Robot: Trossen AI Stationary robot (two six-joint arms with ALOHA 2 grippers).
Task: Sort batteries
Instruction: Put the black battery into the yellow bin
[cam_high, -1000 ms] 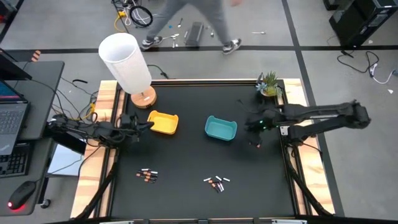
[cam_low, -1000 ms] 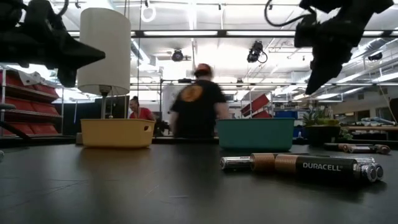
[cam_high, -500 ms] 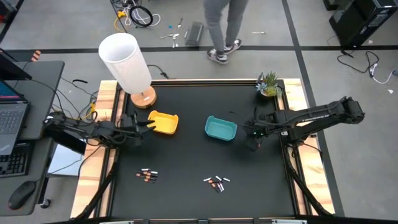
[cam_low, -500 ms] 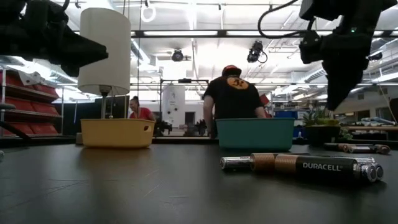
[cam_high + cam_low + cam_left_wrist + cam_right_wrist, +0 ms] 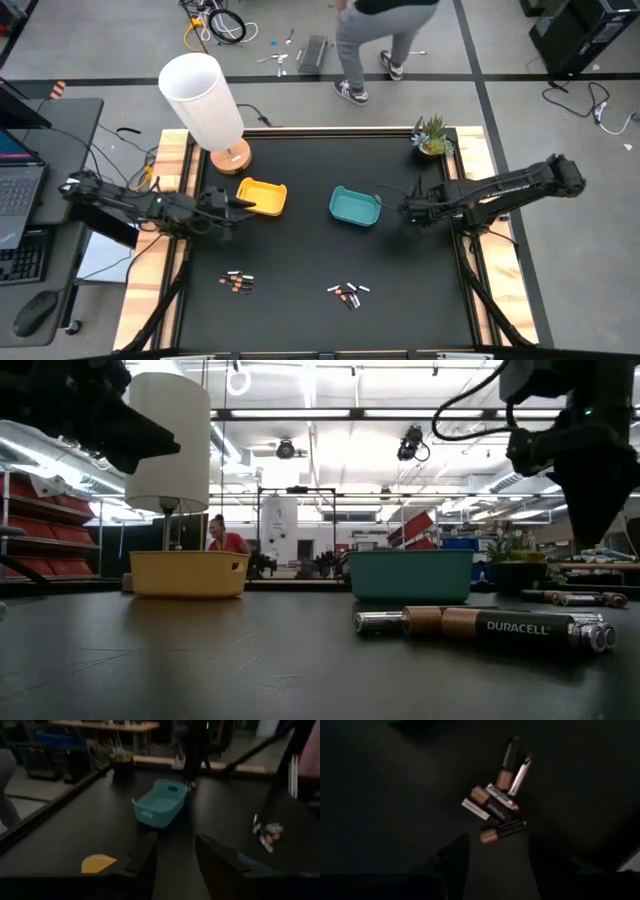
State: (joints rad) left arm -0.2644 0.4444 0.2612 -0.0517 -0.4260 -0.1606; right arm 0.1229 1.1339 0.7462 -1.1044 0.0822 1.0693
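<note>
The left gripper (image 5: pixel 238 206) reaches in low from the table's left edge, fingers parted and empty, beside the yellow tray (image 5: pixel 263 197). The right gripper (image 5: pixel 408 212) hangs just right of the teal tray (image 5: pixel 355 206), fingers apart, empty. Its wrist view shows the batteries (image 5: pixel 498 802) clustered; two groups lie near the table's front edge.

Both arms are dark, slender and jointed, trailing black cables, each ending in two flat dark fingers (image 5: pixel 142 860), with small green lights on the right arm (image 5: pixel 500 192).
</note>
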